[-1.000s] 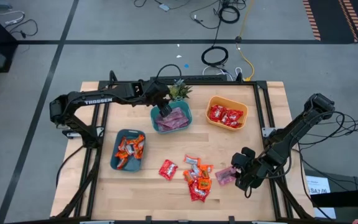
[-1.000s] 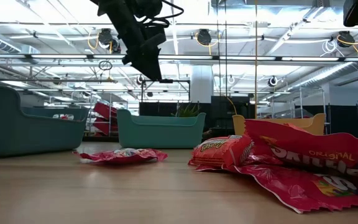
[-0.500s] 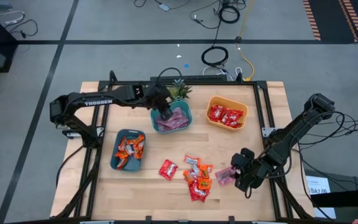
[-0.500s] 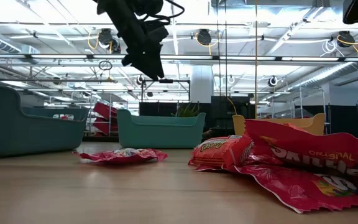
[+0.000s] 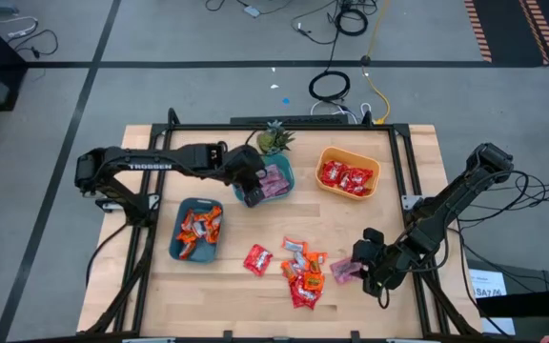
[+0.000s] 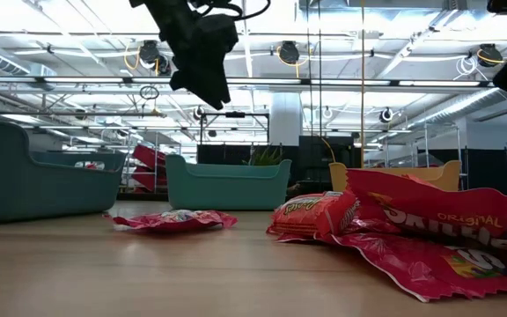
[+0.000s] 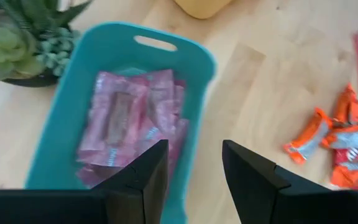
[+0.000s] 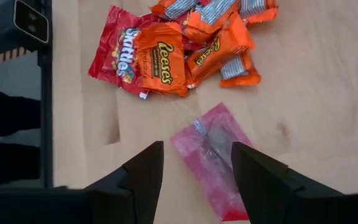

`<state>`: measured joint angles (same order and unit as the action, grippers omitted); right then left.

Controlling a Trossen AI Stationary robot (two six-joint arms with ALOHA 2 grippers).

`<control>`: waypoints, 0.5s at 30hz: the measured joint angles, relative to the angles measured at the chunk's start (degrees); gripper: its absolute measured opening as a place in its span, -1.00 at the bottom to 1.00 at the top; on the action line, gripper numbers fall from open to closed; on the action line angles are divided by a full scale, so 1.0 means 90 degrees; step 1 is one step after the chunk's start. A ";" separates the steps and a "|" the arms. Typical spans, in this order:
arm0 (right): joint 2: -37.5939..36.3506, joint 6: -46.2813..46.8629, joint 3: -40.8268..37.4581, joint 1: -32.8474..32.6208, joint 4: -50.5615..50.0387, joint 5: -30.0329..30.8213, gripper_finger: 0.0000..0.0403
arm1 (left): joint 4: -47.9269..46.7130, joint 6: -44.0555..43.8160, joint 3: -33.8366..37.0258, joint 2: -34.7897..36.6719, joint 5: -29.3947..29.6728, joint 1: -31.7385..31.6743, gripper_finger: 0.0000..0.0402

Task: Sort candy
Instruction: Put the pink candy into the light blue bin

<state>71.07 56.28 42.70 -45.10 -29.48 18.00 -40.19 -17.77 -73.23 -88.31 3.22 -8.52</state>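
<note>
In the right wrist view, a flat orange shiny wrapper (image 8: 161,62) in the heap of candy reads "Reese's" in yellow letters, the same name shows on a second orange wrapper (image 8: 219,46) just beside it, and the red shiny packet (image 8: 114,55) they partly overlap reads "Skittles" in white. In the low view, the large crinkled red packet (image 6: 438,220) closest to the camera shows "ORIGINAL" in yellow above part of the Skittles name. From above, white letters spelling "TROSSEN" run along the dark upper link of the left arm (image 5: 149,167).
</note>
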 joint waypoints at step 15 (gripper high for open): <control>0.0000 -0.0980 0.0000 0.0000 -0.0209 0.0676 -0.09 | 0.0001 -0.1523 0.0000 0.0002 0.0044 0.1278 -0.20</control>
<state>71.07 47.47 42.70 -45.10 -31.36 24.09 -40.18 -31.49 -73.23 -88.29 3.61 2.98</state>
